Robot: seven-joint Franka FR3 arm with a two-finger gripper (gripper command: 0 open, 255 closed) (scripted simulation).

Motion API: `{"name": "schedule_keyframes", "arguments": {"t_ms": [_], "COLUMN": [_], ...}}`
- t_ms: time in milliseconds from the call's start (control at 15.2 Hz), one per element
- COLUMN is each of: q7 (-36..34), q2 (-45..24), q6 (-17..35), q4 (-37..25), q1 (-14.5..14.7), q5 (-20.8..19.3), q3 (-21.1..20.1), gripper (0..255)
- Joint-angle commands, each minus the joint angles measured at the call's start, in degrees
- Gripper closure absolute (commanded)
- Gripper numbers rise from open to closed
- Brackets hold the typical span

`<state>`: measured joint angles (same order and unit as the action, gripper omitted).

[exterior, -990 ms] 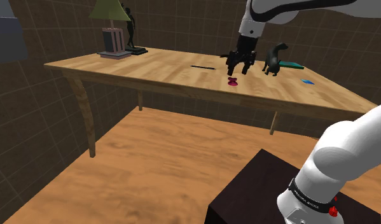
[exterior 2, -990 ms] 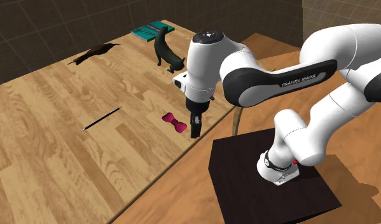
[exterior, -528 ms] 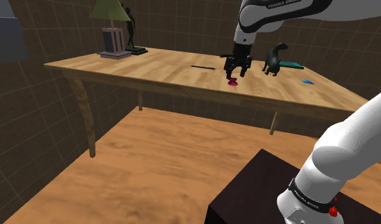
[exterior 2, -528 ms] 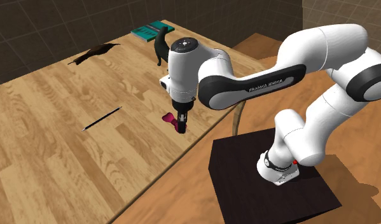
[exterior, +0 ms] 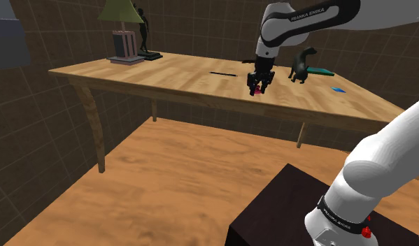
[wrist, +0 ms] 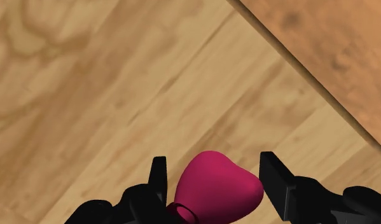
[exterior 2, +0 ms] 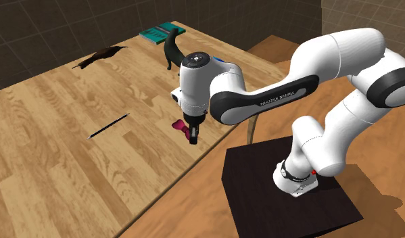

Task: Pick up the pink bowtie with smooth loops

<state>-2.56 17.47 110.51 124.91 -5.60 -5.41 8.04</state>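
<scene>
Straddling the bowtie (wrist: 217, 184) is the gripper (wrist: 214, 167) (fingers (wrist: 275, 181) apart).

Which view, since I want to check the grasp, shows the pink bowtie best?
The wrist view: one smooth loop of the pink bowtie sits large between the jaws. The shoulder view gives just a small pink spot at the jaws; in the second exterior view the jaws cover part of it.
</scene>
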Motion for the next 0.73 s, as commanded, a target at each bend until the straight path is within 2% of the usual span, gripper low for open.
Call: {"name": "schedule_keyframes", "arguments": {"t_ms": [0,528,660], "q7": [0.00,-0.06,0.01], "q2": [-0.02,-0.02,0.16], "q6": [0.17,0.16,-1.39], "q4": [0.13,0.13,-1.25], "q1": [-0.01,0.02,0.05], "q5": [-0.01,0.00,0.05], "q3": [0.01,-0.03,-0.08], "gripper": [255,255,255]}}
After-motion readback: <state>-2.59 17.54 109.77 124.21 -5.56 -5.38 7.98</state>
